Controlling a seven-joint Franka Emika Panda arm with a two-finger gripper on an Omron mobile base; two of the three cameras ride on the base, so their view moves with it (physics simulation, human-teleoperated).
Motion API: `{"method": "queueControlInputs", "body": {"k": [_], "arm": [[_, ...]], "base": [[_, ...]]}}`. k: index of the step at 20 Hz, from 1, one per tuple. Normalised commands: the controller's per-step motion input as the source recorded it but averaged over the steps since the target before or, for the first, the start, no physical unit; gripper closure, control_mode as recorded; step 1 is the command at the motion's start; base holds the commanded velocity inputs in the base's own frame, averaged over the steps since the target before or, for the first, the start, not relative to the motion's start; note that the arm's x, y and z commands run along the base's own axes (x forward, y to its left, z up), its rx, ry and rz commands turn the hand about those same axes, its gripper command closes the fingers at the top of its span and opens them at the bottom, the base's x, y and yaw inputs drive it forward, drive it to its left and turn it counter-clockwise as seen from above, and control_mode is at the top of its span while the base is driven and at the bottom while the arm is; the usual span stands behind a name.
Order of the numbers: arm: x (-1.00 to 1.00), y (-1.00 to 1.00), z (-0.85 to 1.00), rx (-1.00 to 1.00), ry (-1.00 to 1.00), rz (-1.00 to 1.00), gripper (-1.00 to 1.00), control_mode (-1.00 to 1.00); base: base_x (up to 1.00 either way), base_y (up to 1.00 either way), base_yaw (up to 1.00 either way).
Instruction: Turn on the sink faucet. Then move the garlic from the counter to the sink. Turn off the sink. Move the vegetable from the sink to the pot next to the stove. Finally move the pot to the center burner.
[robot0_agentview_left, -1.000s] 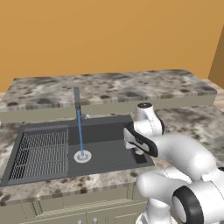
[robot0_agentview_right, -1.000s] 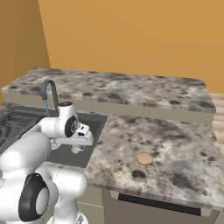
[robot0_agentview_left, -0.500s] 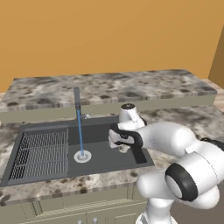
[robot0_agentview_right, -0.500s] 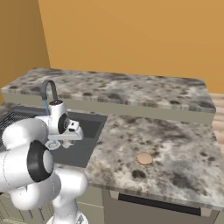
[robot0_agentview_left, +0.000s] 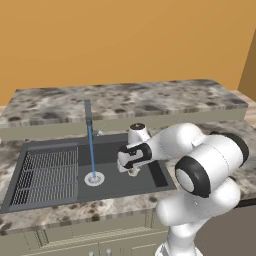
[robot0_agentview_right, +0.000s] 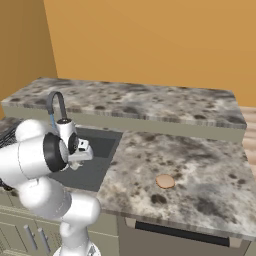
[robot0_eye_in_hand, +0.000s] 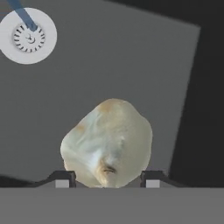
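Note:
My gripper (robot0_agentview_left: 131, 169) hangs over the right half of the dark sink (robot0_agentview_left: 150, 182), and its two fingers are shut on the garlic (robot0_eye_in_hand: 107, 144), a pale lumpy bulb. The bulb fills the gap between the fingertips, and a bit of it shows under the hand (robot0_agentview_left: 133, 172). The sink faucet (robot0_agentview_left: 88, 112) stands at the basin's back edge, with a blue stream of water falling onto the round drain (robot0_agentview_left: 94, 178). That drain (robot0_eye_in_hand: 28, 36) lies up and to the left of the garlic in the hand view. From the right, the gripper (robot0_agentview_right: 79, 156) is just inside the sink (robot0_agentview_right: 95, 172), below the faucet (robot0_agentview_right: 55, 102).
A wire grid rack (robot0_agentview_left: 47, 172) covers the sink's left part. The granite counter (robot0_agentview_right: 190, 160) spreads to the right, with a small flat brown disc (robot0_agentview_right: 165, 181) on it. A raised counter ledge (robot0_agentview_left: 150, 97) runs behind the sink below the orange wall.
The arm has swung left from the sink's right rim to over the basin floor, carrying the garlic. The water keeps running.

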Motion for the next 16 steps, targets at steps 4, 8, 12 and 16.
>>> {"method": "queueControlInputs", "body": {"k": [4,8,12,16], "arm": [[0.25,0.13,-0.25,0.01,0.0,0.09,1.0,-1.0],[0.17,0.01,-0.29,0.02,-0.04,0.09,1.0,-1.0],[0.22,0.04,-0.33,0.0,-0.04,0.08,1.0,-1.0],[0.23,0.04,-0.28,0.0,-0.04,0.07,1.0,-1.0]], "base": [[0.0,0.0,0.0],[0.0,0.0,0.0],[0.0,0.0,0.0],[0.0,0.0,0.0]]}}
